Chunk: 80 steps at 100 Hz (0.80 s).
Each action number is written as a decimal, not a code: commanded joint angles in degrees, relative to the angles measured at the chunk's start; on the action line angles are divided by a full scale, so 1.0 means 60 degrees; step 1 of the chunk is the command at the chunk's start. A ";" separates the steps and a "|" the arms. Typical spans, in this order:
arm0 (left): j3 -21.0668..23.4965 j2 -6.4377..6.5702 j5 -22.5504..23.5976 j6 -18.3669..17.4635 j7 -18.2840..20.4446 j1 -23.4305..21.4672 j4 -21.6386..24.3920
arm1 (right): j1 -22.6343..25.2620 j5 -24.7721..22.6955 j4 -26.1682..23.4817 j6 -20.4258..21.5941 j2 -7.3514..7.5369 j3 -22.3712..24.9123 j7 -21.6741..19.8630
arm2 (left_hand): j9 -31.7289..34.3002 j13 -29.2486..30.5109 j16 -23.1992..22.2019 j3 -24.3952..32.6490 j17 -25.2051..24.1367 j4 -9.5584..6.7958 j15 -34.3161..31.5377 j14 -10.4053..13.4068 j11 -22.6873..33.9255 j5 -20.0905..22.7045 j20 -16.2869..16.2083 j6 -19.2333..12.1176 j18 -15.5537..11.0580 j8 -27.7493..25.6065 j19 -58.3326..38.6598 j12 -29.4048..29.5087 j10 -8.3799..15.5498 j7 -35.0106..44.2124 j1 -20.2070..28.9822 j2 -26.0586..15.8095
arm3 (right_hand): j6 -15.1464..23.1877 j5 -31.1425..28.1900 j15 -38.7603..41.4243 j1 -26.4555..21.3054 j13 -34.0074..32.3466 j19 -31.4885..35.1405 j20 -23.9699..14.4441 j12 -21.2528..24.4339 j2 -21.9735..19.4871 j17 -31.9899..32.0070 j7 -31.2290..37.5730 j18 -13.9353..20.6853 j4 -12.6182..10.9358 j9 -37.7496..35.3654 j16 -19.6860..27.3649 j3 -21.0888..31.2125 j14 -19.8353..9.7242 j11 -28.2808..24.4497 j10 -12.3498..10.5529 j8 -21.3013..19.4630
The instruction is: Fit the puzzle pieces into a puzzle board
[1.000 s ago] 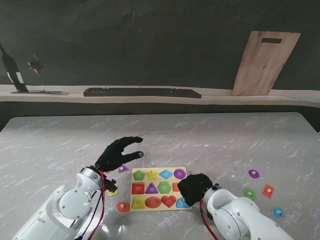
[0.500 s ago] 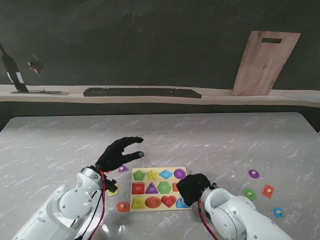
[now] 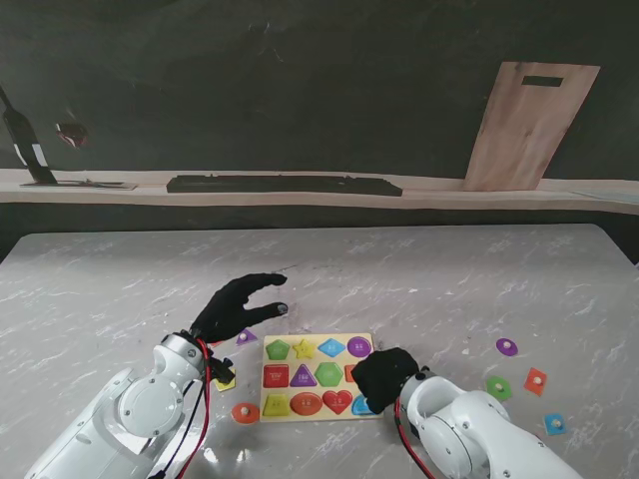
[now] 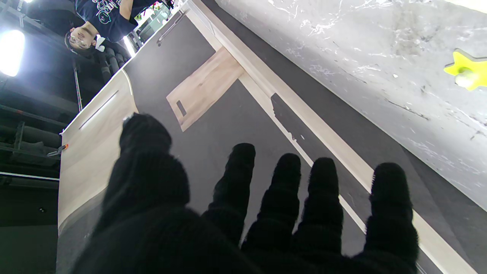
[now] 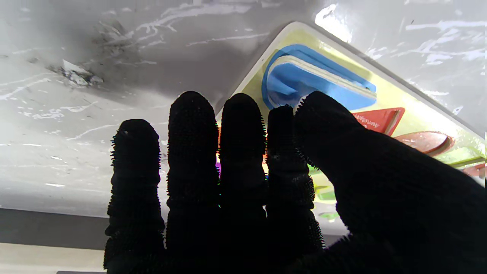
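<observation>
4 loose pieces (image 3: 535, 380) lie right of the puzzle board (image 3: 316, 376); left hand (image 3: 232, 307) fingers spread, right hand's (image 3: 384, 373) unclear.

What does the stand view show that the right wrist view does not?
Only the stand view shows the left hand open beside the board, and loose pieces on the table: purple, green, orange. Only the right wrist view shows the blue piece tilted, not flat in its slot. Both show the right hand over the board.
</observation>
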<state>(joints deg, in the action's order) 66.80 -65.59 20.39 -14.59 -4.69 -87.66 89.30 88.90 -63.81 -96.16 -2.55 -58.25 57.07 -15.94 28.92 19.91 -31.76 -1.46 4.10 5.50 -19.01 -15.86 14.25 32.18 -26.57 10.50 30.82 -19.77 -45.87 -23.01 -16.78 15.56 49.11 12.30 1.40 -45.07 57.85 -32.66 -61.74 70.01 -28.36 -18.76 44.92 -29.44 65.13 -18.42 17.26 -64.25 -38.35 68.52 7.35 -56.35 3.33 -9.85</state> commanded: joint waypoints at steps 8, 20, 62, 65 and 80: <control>0.0002 -0.0011 -0.0025 -0.0020 0.0016 -0.0028 0.0057 | 0.0140 -0.0146 0.0114 0.0121 0.0050 -0.0029 0.0026 | 0.0101 0.0181 -0.0116 -0.0065 -0.0083 -0.0311 -0.0153 0.0078 -0.0148 0.0262 -0.0052 -0.0239 -0.1728 -0.0079 -0.0189 -0.0019 0.0122 -0.0111 -0.0035 -0.0276 | 0.0497 -0.0529 0.0330 -0.0135 -0.0405 0.0400 0.0094 -0.0063 0.0263 -0.0106 0.0432 -0.0352 -0.0358 -0.0348 0.0007 0.0357 -0.0105 -0.0351 0.0234 -0.0114; -0.0009 -0.0010 -0.0034 -0.0007 0.0027 -0.0019 0.0055 | 0.0130 -0.0169 0.0152 0.0125 0.0044 -0.0054 0.0122 | 0.0091 0.0172 -0.0115 -0.0067 -0.0088 -0.0310 -0.0151 0.0082 -0.0149 0.0250 -0.0050 -0.0238 -0.1721 -0.0077 -0.0184 -0.0020 0.0110 -0.0116 -0.0031 -0.0281 | 0.0578 -0.0507 0.0349 -0.0061 -0.0418 0.0410 0.0101 -0.0079 0.0296 -0.0138 0.0467 -0.0329 -0.0336 -0.0337 -0.0004 0.0335 -0.0135 -0.0385 0.0184 -0.0139; -0.0039 -0.0006 -0.0086 0.0017 0.0083 0.0013 0.0034 | 0.0094 -0.0264 0.0289 0.0077 0.0024 -0.0133 0.0440 | 0.0138 0.0208 -0.0126 -0.0074 -0.0105 -0.0309 -0.0165 0.0058 -0.0140 0.0258 -0.0042 -0.0244 -0.1700 -0.0079 -0.0168 -0.0024 0.0103 -0.0118 -0.0046 -0.0314 | 0.0820 -0.0388 0.0424 0.0306 -0.0457 0.0473 0.0116 -0.0168 0.0170 -0.0216 0.0590 -0.0313 -0.0319 -0.0279 -0.0041 0.0197 -0.0235 -0.0539 0.0022 -0.0243; -0.0040 -0.0006 -0.0087 0.0018 0.0086 0.0015 0.0032 | 0.0087 -0.0261 0.0301 0.0069 0.0022 -0.0143 0.0461 | 0.0148 0.0217 -0.0127 -0.0071 -0.0096 -0.0310 -0.0169 0.0057 -0.0139 0.0265 -0.0044 -0.0247 -0.1699 -0.0080 -0.0173 -0.0025 0.0092 -0.0115 -0.0042 -0.0315 | 0.0839 -0.0387 0.0424 0.0318 -0.0455 0.0474 0.0118 -0.0171 0.0154 -0.0215 0.0596 -0.0314 -0.0320 -0.0276 -0.0042 0.0189 -0.0236 -0.0542 0.0019 -0.0248; -0.0050 -0.0003 -0.0111 0.0027 0.0114 0.0026 0.0030 | 0.0043 -0.0332 0.0368 0.0040 0.0017 -0.0196 0.0579 | 0.0196 0.0237 -0.0138 -0.0076 -0.0095 -0.0309 -0.0183 0.0030 -0.0129 0.0281 -0.0046 -0.0240 -0.1687 -0.0084 -0.0176 -0.0034 0.0083 -0.0111 -0.0047 -0.0310 | 0.0997 -0.0265 0.0427 0.0349 -0.0404 0.0481 0.0133 -0.0207 0.0036 -0.0218 0.0617 -0.0278 -0.0323 -0.0185 -0.0051 0.0118 -0.0324 -0.0578 -0.0056 -0.0291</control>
<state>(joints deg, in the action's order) 66.64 -65.59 20.13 -14.51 -4.24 -87.54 89.28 88.74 -65.08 -94.52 -2.18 -58.19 56.28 -12.52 29.53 20.49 -31.76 -1.46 4.10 5.50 -19.01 -15.86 14.26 32.80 -26.57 10.50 30.83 -19.77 -45.87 -23.01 -16.78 15.54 49.11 12.21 3.76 -45.09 58.52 -30.39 -61.76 70.61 -28.33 -19.37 45.93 -30.20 68.21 -18.42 17.26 -64.25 -38.35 68.43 6.93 -57.89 3.06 -11.56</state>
